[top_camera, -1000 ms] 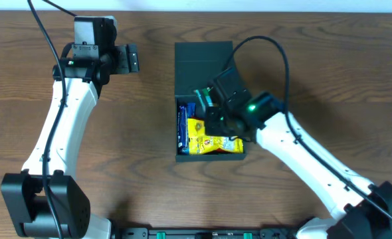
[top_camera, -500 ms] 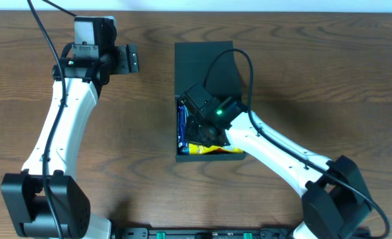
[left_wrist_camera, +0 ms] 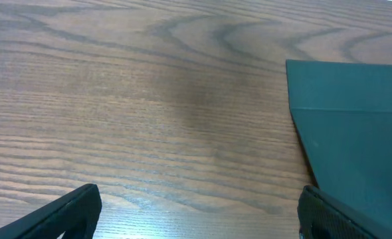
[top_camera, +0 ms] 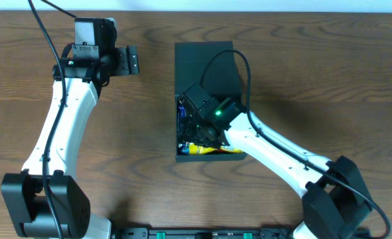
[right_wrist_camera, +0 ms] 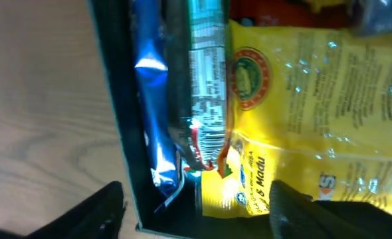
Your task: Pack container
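Note:
The container [top_camera: 202, 60], a dark teal box with its flap lid folded back, sits mid-table. Inside lie a blue packet [right_wrist_camera: 153, 99], a teal packet with a barcode [right_wrist_camera: 206, 73] and a yellow packet [right_wrist_camera: 302, 113], side by side. My right gripper [top_camera: 199, 126] hangs low over the box's left half, open [right_wrist_camera: 202, 216]. Its fingers stand apart, one over the box's left wall [right_wrist_camera: 116, 99], the other above the yellow packet, and nothing is pinched between them. My left gripper [top_camera: 131, 60] is open [left_wrist_camera: 196, 222] above bare table left of the lid [left_wrist_camera: 355, 133].
Brown wooden table [top_camera: 315, 66] all around the box. The right arm reaches in from the lower right, and its cable loops above the lid. The left arm stands along the left side.
My right gripper swung left and down into the box while shut on the teal packet, then opened, leaving the packet between the blue and yellow ones. The left arm has not moved.

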